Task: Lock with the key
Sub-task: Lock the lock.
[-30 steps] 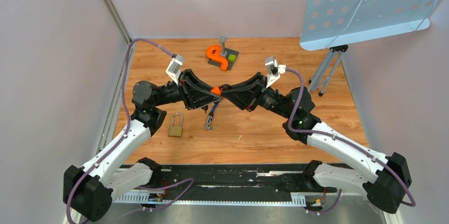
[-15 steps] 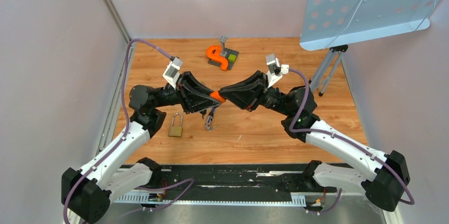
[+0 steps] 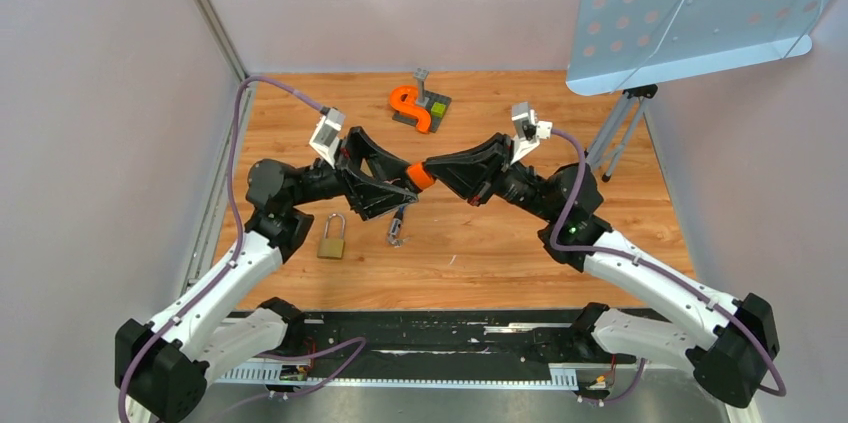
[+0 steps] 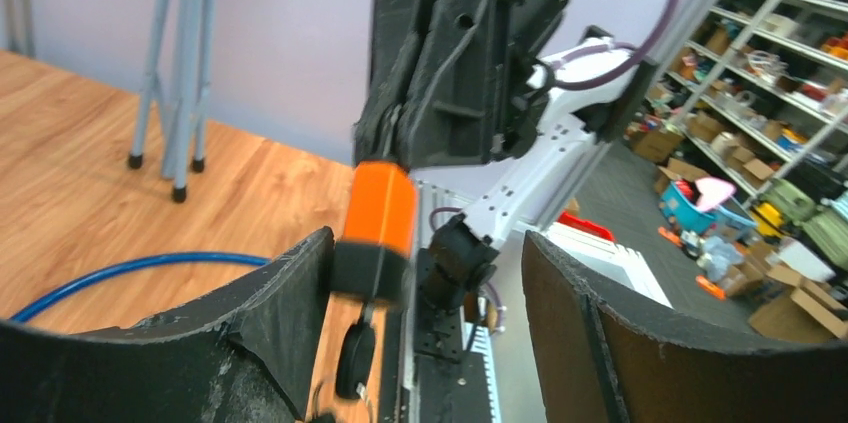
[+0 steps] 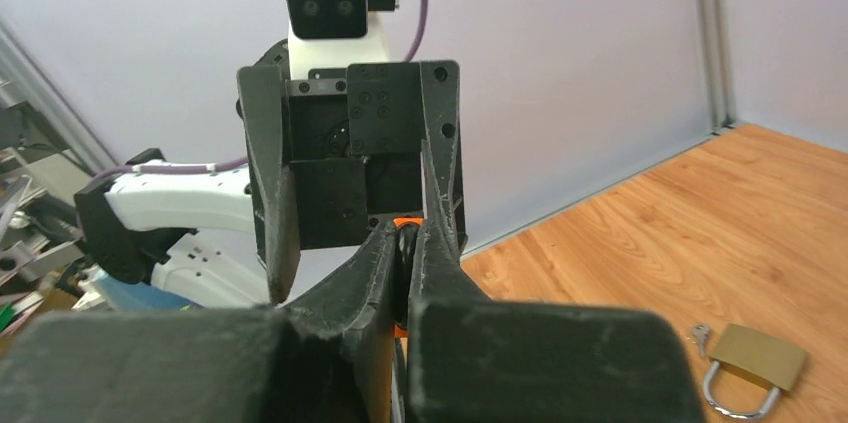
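Note:
An orange and black key fob point(image 3: 420, 178) hangs in mid-air between the two arms. My right gripper point(image 3: 430, 171) is shut on its orange end point(image 5: 405, 224). My left gripper point(image 3: 408, 181) stands open around the fob point(image 4: 380, 228), whose black end lies against the left finger point(image 4: 290, 293). A blue cord lies on the table, and the key point(image 3: 397, 232) dangles below the fob, down towards the table. The brass padlock point(image 3: 332, 239) lies flat on the wooden table to the left of the key, also visible low in the right wrist view as the padlock point(image 5: 755, 368).
An orange S-shaped piece on a dark base point(image 3: 415, 106) sits at the back of the table. A tripod point(image 3: 620, 128) holding a perforated panel point(image 3: 700, 8) stands at the back right. Walls close in the left side and the back.
My left gripper has opened and let go of the fob. My right gripper has closed on its orange end and drawn slightly to the right.

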`<state>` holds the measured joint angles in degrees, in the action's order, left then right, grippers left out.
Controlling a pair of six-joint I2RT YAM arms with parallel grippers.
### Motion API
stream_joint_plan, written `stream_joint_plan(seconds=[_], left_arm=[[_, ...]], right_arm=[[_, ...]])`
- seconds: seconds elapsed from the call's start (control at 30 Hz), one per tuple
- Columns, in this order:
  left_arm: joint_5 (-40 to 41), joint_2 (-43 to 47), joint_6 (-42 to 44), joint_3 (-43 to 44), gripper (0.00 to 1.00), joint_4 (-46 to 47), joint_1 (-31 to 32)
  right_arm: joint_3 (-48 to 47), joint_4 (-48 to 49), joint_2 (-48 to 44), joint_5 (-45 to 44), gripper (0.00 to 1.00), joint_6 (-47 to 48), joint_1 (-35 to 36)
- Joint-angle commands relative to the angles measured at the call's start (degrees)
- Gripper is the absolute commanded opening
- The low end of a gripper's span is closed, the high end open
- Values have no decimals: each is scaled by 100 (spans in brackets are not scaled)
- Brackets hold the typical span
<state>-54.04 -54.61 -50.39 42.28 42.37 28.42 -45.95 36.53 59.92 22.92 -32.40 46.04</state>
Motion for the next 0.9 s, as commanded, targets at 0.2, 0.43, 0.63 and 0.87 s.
stream_joint_plan(seconds=[0.2, 0.43, 0.63, 0.87], left_arm=[[369, -148, 724, -236, 60, -734, 17], [-26, -696, 11, -250, 15, 606, 19], [7, -525, 335, -301, 0, 342, 13], [115, -32, 1351, -282, 0, -833, 14]], right_arm=[[-27, -192, -670, -81, 0, 298, -270], [16, -257, -732, -3, 0, 181, -302], [75, -396, -865, -336, 0, 226, -385], [268, -588, -1393, -932, 0, 304, -736]])
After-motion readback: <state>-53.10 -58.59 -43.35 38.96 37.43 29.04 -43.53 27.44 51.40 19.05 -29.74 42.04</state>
